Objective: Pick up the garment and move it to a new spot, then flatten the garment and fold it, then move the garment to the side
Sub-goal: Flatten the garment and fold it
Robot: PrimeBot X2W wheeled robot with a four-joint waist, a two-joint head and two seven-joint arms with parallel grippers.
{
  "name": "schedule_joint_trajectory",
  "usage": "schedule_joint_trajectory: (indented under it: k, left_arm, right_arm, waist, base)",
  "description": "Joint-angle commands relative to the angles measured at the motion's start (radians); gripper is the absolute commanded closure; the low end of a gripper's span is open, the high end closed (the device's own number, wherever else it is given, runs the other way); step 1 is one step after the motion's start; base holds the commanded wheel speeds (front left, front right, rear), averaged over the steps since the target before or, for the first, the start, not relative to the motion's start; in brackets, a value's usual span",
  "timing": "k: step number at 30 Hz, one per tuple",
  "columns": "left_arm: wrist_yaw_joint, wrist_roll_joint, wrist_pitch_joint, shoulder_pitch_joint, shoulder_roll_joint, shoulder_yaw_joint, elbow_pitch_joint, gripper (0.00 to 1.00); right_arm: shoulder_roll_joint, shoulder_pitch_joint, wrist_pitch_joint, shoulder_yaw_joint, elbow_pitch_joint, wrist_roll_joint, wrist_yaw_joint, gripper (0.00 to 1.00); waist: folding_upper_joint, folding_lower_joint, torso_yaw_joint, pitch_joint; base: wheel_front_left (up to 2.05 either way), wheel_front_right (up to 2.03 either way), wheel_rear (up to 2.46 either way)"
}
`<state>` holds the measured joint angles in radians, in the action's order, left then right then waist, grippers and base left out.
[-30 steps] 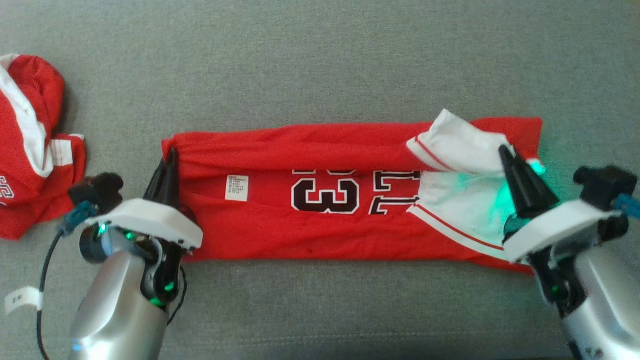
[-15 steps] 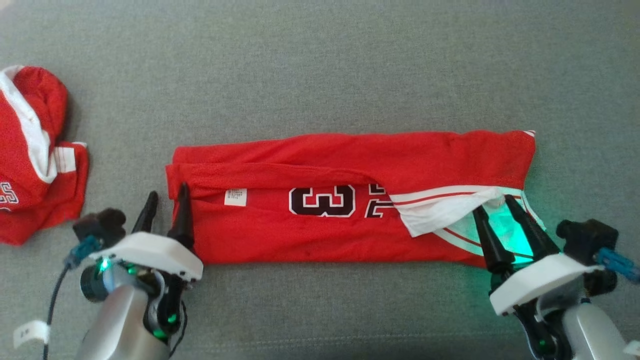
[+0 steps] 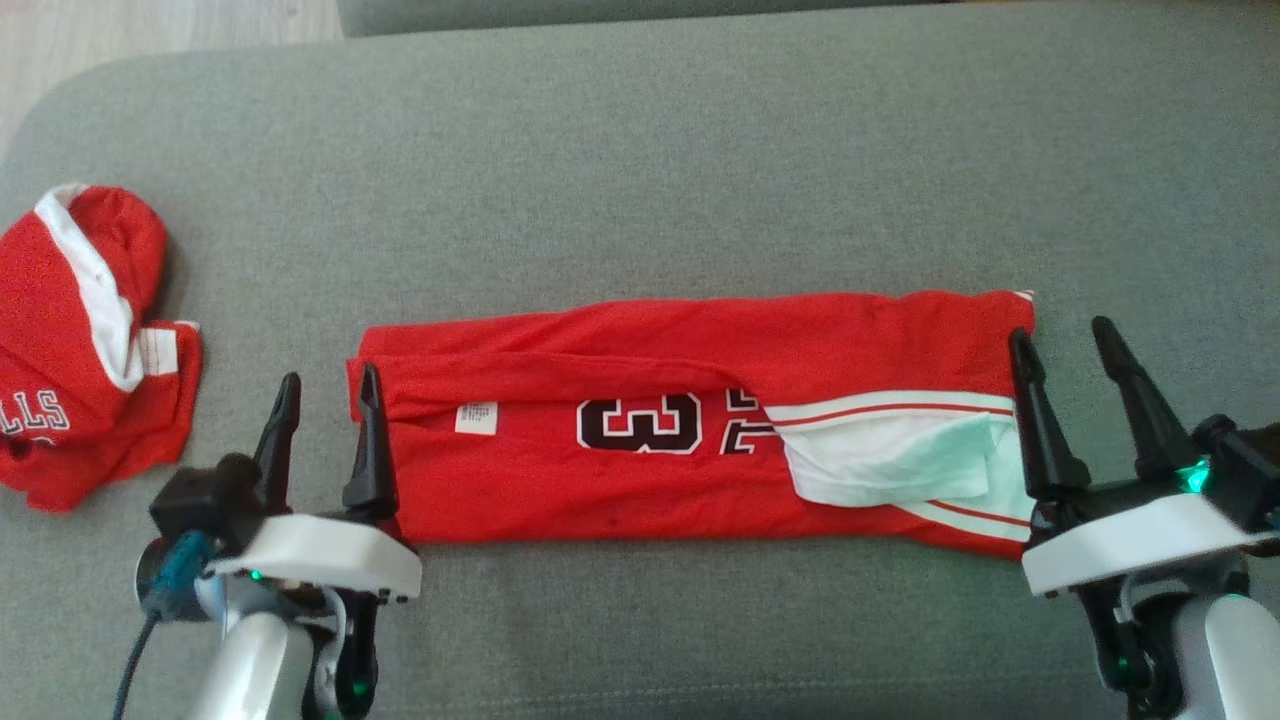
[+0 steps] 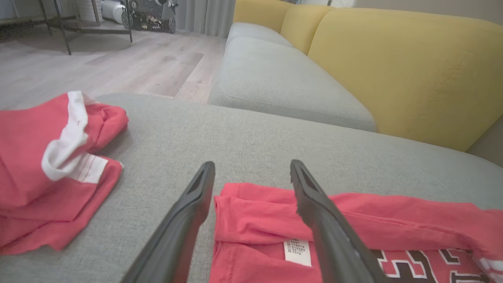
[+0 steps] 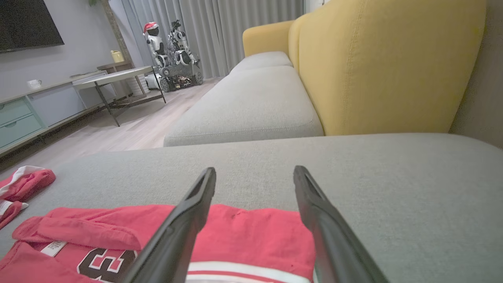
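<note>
A red jersey (image 3: 690,360) with black numbers and a white-trimmed sleeve lies folded into a long strip across the grey cushion (image 3: 640,180). My left gripper (image 3: 328,385) stands open at the strip's left end, its right finger over the cloth edge, nothing held. In the left wrist view the jersey (image 4: 255,220) and its white label lie between and under the fingers. My right gripper (image 3: 1062,340) is open at the strip's right end, holding nothing. The right wrist view shows the jersey's end (image 5: 251,230) below its spread fingers.
A second red and white garment (image 3: 80,340) lies crumpled at the cushion's left edge, also seen from the left wrist (image 4: 51,165). Wooden floor (image 3: 150,30) shows beyond the far left corner. A yellow sofa back (image 5: 385,63) rises behind the cushion.
Both grippers opened and let the folded jersey go, then rose a little. The white sleeve flap now lies flat. The head camera shifted, so the whole scene sits lower in view.
</note>
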<state>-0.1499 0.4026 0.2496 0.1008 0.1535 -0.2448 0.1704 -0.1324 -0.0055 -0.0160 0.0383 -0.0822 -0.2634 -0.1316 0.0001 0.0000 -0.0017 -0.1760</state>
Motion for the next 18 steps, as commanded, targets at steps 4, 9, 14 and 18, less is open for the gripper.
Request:
schedule_joint_trajectory:
  k: [4,9,14,18]
  left_arm:
    - [-0.014,-0.045,0.012,-0.021,0.03,0.025,-0.076,0.0]
    - [-0.03,-0.065,0.009,-0.056,0.037,0.012,-0.113,0.0]
    - [-0.046,-0.076,-0.006,-0.078,0.044,0.004,-0.138,0.0]
    - [-0.053,-0.075,-0.013,-0.081,0.045,0.002,-0.148,0.0]
  right_arm:
    - [0.007,-0.004,0.011,0.003,-0.054,0.039,0.001,0.0]
    - [0.019,0.014,0.0,0.003,-0.066,0.06,0.001,0.0]
    - [0.024,0.03,-0.01,0.015,-0.07,0.068,0.001,0.0]
    - [0.024,0.029,-0.012,0.017,-0.07,0.067,0.001,0.0]
  waist:
    - [-0.0001,0.0,0.0,0.031]
    - [-0.0001,0.0,-0.002,0.052]
    - [-0.0001,0.0,-0.002,0.059]
    - [-0.0001,0.0,0.001,0.055]
  base:
    - [0.0,0.0,0.0]
    - [0.0,0.0,0.0]
    - [0.0,0.0,0.0]
    - [0.0,0.0,0.0]
